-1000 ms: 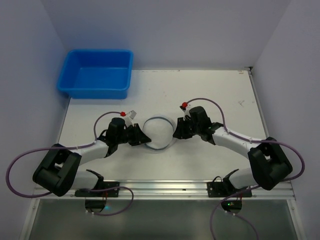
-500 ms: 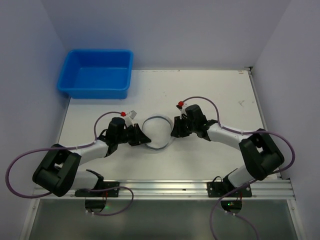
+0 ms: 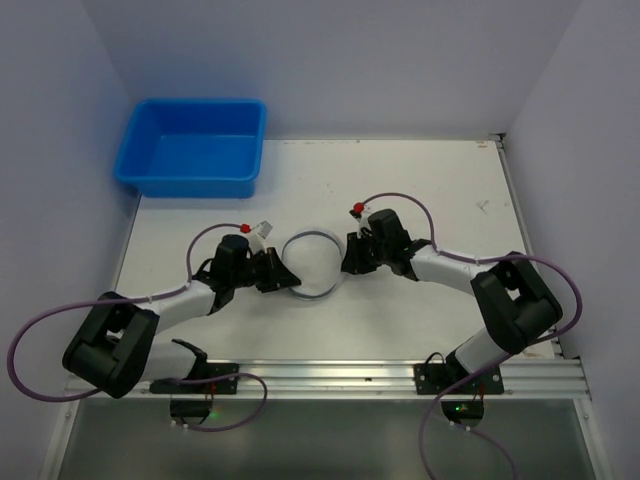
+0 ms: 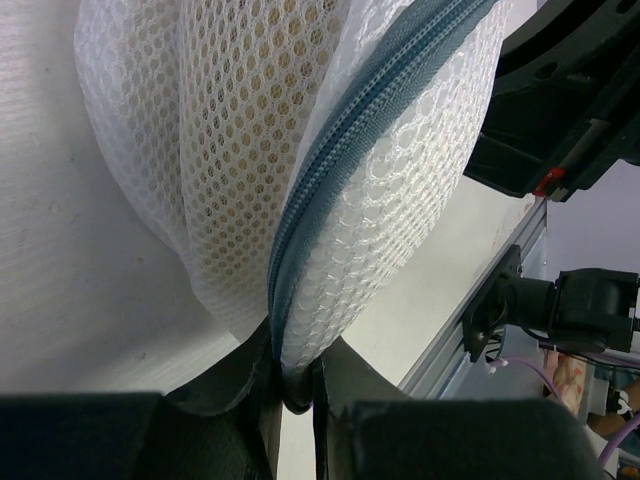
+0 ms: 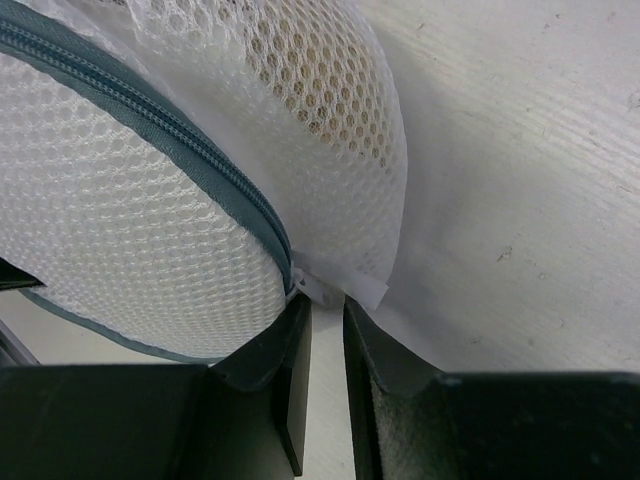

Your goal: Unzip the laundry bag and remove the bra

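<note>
The laundry bag lies on the table near its centre, well apart from the blue tub at the far left corner. The bag sits directly between the two tools: the left gripper meets its left edge and the right gripper meets its right edge, so both arms are equally near. In the left wrist view, the left gripper is drawn narrow and pinches the mesh rim exactly where the zipper seam enters the jaws. In the right wrist view, the right gripper is also narrow, with a small white tab at the end of the zipper sitting between its fingers. Whether this tab is the slider pull cannot be told. The zipper is closed along all of its visible length. Tan contents show through the mesh, but cannot be identified. The zipper follows the circular rim, curving away from each tool along the bag's edge. Judged from this, the opening stroke must travel around the rim, not straight across the bag, with the opposite gripper acting as the anchor.
</note>
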Motion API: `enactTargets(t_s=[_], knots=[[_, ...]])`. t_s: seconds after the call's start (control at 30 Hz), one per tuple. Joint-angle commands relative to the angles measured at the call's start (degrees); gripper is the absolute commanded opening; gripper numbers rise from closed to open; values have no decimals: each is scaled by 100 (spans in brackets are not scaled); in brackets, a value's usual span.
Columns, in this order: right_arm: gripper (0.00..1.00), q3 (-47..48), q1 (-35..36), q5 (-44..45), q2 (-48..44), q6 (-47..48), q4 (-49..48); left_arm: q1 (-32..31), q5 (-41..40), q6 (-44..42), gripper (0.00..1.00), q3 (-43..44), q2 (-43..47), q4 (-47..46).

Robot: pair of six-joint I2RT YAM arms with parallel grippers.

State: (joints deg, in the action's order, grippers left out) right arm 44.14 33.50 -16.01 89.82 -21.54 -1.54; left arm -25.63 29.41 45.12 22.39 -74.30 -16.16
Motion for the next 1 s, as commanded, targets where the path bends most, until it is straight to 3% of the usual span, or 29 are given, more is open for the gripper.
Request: enactTargets(t_s=[0.0,0.3,0.43,0.7,0.87,0.97], knots=[[22,200,43,2,-87,167,-390,49,65,-197,17,99,144,351],[20,209,104,-218,-184,361,-575,58,135,-329,16,125,170,544],[0,200,105,-262,-167,405,-567,84,144,-451,15,204,205,745],[0,-195,131,-122,-1043,151,-260,295,-672,-881,15,836,303,1580],[0,-275,403,18,-1397,-104,22,436,-1104,-1392,25,1934,-189,2205],[0,-108,535,89,-1336,-324,136,488,-1271,-1471,41,2530,-541,2389]])
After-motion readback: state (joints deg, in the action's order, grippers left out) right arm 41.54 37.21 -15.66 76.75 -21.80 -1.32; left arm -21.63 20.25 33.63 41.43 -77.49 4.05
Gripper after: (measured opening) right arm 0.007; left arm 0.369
